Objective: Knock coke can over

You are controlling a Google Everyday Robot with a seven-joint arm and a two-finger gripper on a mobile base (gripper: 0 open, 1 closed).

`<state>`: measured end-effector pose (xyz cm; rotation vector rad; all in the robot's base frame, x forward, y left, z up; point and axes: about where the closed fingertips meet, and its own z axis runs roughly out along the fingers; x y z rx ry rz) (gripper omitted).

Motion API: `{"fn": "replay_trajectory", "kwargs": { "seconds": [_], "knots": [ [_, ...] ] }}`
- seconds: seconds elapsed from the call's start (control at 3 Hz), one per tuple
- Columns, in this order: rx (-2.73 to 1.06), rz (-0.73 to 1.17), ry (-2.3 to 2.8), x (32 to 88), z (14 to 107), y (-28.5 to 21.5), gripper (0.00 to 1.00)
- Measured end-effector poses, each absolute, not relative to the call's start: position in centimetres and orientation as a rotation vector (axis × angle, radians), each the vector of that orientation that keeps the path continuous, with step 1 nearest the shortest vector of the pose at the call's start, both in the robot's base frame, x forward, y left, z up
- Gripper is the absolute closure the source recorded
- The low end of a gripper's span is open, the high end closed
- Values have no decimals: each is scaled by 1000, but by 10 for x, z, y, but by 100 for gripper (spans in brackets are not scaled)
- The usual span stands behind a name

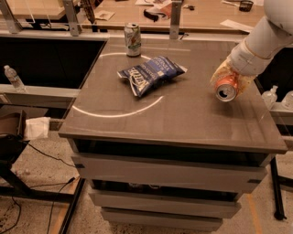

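Observation:
The red coke can [226,88] is tipped over at the right side of the table [183,119], its silver top and pull tab facing the camera. My gripper [228,77] comes in from the upper right on a white arm [263,39]. Its pale fingers [217,74] wrap both sides of the can, holding it low over or on the tabletop; I cannot tell whether the can touches the surface.
A blue chip bag [151,73] lies in the table's middle. A silver-white can with green markings [132,39] stands upright at the back. Water bottles stand on the left [13,77] and right [270,96] side ledges. A cluttered wooden desk [201,11] lies behind.

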<state>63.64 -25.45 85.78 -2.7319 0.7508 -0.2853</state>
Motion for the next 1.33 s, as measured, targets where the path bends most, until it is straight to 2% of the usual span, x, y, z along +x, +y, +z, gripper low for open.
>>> {"fn": "replay_trajectory", "kwargs": {
  "seconds": [0.33,1.33],
  "knots": [
    [-2743,-207,802,630,844,-256,85],
    [-2726,-151,859,624,838,-246,14]
  ]
}}
